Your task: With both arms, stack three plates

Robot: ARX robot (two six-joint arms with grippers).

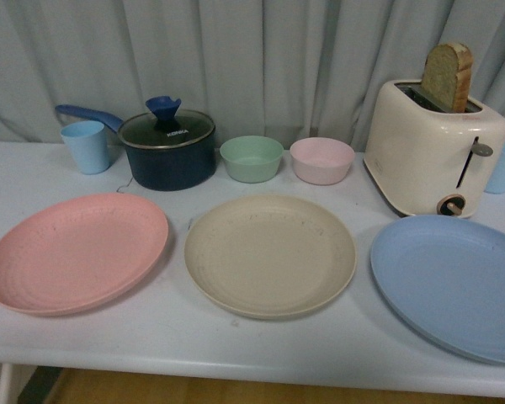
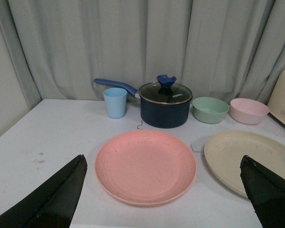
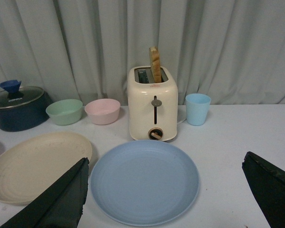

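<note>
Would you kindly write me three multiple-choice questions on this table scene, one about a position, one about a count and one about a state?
1. The plate in the middle of the row is: A pink; B beige; C blue.
2. How many small bowls stand behind the plates? A one; B three; C two.
3. The toaster: A holds a slice of bread sticking up; B is empty; C lies on its side.

Answers:
1 B: the beige plate lies between the pink plate and the blue plate.
2 C: only a green bowl and a pink bowl show.
3 A: the slice stands out of the slot of the upright toaster.
</note>
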